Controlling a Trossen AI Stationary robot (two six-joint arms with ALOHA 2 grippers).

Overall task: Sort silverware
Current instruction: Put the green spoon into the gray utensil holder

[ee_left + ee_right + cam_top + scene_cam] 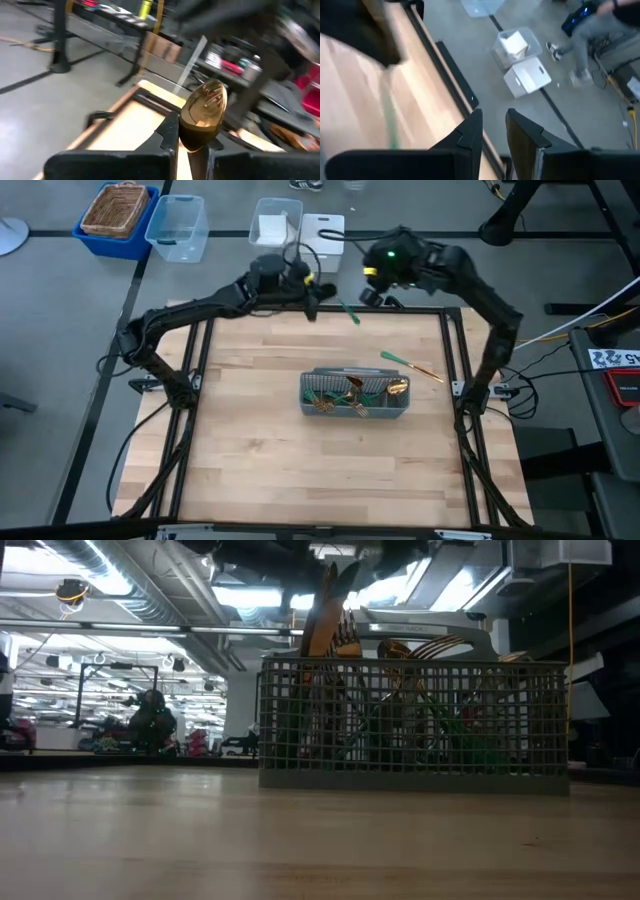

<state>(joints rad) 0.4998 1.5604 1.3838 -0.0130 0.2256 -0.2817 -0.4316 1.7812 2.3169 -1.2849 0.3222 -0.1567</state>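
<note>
My left gripper is raised over the table's far edge and shut on a gold spoon with a green handle. My right gripper hovers just to the right of it, also over the far edge. Its fingers stand slightly apart with nothing between them. The grey mesh caddy stands at mid-table with several gold and green pieces of silverware standing in it. One more green-handled piece lies flat on the wood behind the caddy's right end. My left gripper pinches the spoon between its two fingers just under the bowl, at the neck. The fingers reach about level from the table's left. The spoon is lifted clear, its bowl standing above the fingertips and its green handle slanting out beyond them.
A black frame rims the wooden top. Beyond the far edge, on the floor, stand a blue bin with a basket, a clear bin and white boxes. A person's legs show near those boxes.
</note>
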